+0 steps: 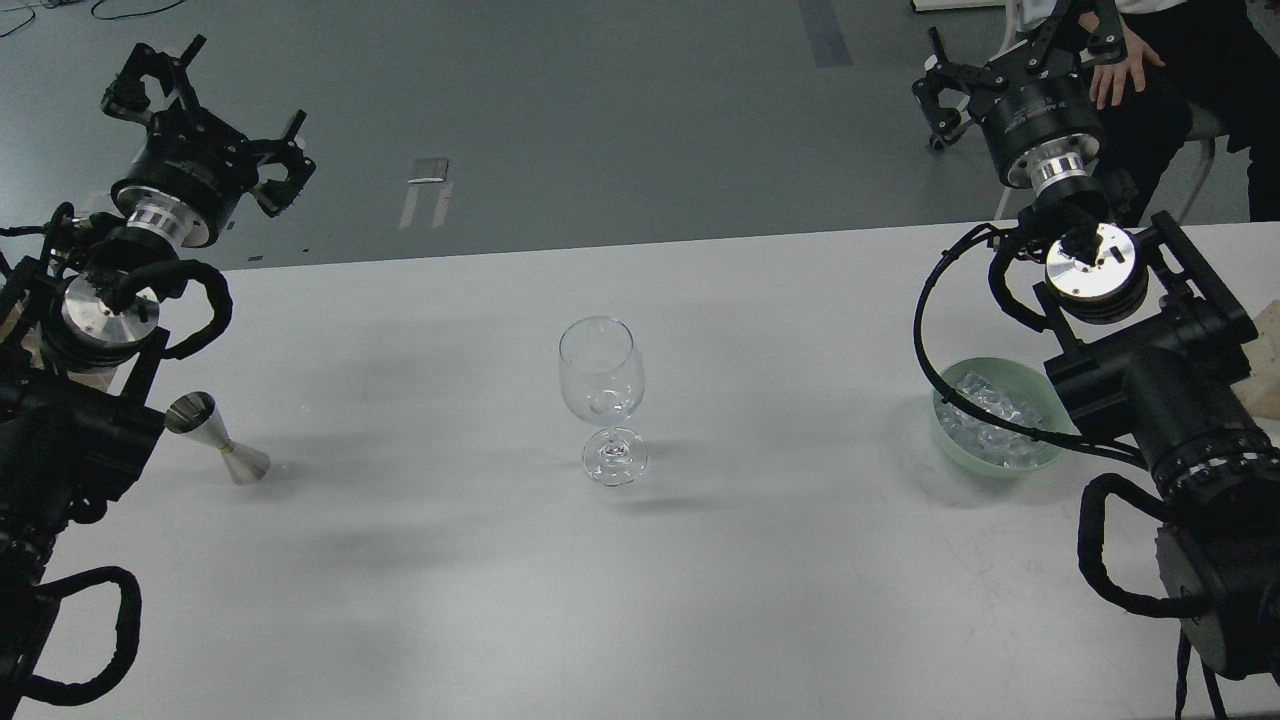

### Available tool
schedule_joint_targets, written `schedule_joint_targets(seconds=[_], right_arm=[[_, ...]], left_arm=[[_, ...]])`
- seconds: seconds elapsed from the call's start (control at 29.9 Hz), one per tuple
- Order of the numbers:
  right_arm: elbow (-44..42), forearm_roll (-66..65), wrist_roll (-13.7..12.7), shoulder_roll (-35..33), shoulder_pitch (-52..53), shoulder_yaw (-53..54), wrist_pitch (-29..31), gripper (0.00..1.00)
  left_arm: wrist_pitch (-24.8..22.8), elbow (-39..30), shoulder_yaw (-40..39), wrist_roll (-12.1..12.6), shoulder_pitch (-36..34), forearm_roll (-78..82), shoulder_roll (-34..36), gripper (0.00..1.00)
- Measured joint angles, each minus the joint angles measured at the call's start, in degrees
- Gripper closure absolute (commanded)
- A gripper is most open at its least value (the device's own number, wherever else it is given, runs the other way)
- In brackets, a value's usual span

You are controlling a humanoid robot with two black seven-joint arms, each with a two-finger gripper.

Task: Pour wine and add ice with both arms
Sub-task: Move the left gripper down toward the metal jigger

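Looking down at my white table [420, 600], I see the wine glass [601, 398] standing upright at the centre, apparently empty. To its left stands a steel jigger [216, 440]; to its right, well apart, a pale green bowl [950, 440] holds the ice [990, 420] — partly behind my right arm. Farther off, both arms are raised: my left gripper [205, 120] has its fingers spread, holding nothing — my right gripper [1010, 50] likewise.
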Motion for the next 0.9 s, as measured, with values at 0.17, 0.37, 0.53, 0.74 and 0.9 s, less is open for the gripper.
schedule_joint_targets(seconds=[0.17,0.37,0.53,0.74,0.9], right_arm=[[0.10,0.00,0.49,-0.01,-0.06,0.00,0.00,0.00],[0.01,-0.03,0.55,0.08,0.23,0.03,0.00,0.00],[-0.06,-0.03,0.55,-0.09,0.26,0.04,0.00,0.00],[-0.07,-0.02,0.55,-0.50,-0.14,0.07,0.07,0.00],[-0.07,0.02,0.55,-0.67,-0.25,0.08,0.08,0.00]], left_arm=[[2.78,0.43,-0.19,-0.38,-0.14,-2.24,0.23,0.02],[1.97,1.87,-0.10,-0.59,-0.81,-2.65,0.49,0.02],[1.00,1.93,0.00,-0.06,-0.83,-2.65,0.24,0.02],[-0.06,1.00,-0.27,0.33,-0.61,-2.92,-0.04,0.02],[-0.39,-2.12,-0.41,2.10,0.98,-5.80,1.13,0.02]])
